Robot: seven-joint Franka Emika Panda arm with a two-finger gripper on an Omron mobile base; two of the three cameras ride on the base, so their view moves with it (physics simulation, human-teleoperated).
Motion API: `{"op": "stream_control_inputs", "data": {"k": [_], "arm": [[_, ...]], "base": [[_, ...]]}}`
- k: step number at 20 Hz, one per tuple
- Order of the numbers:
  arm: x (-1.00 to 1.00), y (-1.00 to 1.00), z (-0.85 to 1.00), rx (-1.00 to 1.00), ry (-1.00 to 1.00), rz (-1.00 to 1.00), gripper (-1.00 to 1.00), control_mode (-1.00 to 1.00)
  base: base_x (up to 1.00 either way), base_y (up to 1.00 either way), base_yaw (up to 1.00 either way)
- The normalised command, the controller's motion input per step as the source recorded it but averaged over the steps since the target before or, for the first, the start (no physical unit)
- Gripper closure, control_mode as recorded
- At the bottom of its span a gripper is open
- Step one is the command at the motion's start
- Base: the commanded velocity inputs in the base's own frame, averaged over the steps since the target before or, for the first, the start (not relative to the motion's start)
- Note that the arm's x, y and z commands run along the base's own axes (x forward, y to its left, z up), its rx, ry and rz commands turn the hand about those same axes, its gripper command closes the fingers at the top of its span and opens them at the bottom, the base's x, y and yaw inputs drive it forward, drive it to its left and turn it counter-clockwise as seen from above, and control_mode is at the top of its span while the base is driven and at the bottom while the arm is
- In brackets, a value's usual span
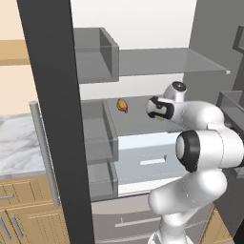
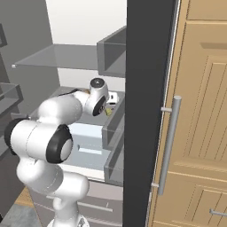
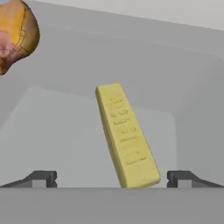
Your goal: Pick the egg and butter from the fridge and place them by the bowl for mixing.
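Note:
The butter (image 3: 127, 135), a yellow block, lies on the grey middle shelf of the open fridge (image 1: 143, 125). Its near end sits between my fingertips (image 3: 43, 178). My gripper (image 3: 111, 178) is open, low over the shelf, with the jaws standing wide on either side of the block and not touching it. From the base views the arm reaches into the fridge, and a bit of the butter (image 2: 107, 111) shows just past the hand. The egg and the bowl are out of view.
An orange-brown lump (image 1: 123, 105) sits on the same shelf, left of and beyond the butter. Grey door bins (image 1: 97, 136) line the black-edged left door (image 1: 52, 119). Pale drawers (image 1: 147, 162) lie below the shelf. A wooden cabinet (image 2: 199, 111) stands right of the fridge.

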Motion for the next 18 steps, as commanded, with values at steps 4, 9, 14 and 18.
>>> {"op": "stream_control_inputs", "data": {"k": [4, 9, 14, 18], "arm": [[0.37, -0.01, -0.17, 0.00, -0.06, 0.00, -1.00, -1.00], [0.39, 0.00, -0.15, 0.00, -0.01, 0.00, -1.00, -1.00], [0.31, 0.00, -0.15, 0.00, 0.00, 0.00, -1.00, -1.00], [0.24, -0.07, -0.16, 0.00, 0.00, 0.00, -1.00, -1.00]], "base": [[0.00, 0.00, 0.00], [0.00, 0.00, 0.00], [0.00, 0.00, 0.00], [0.00, 0.00, 0.00]]}}
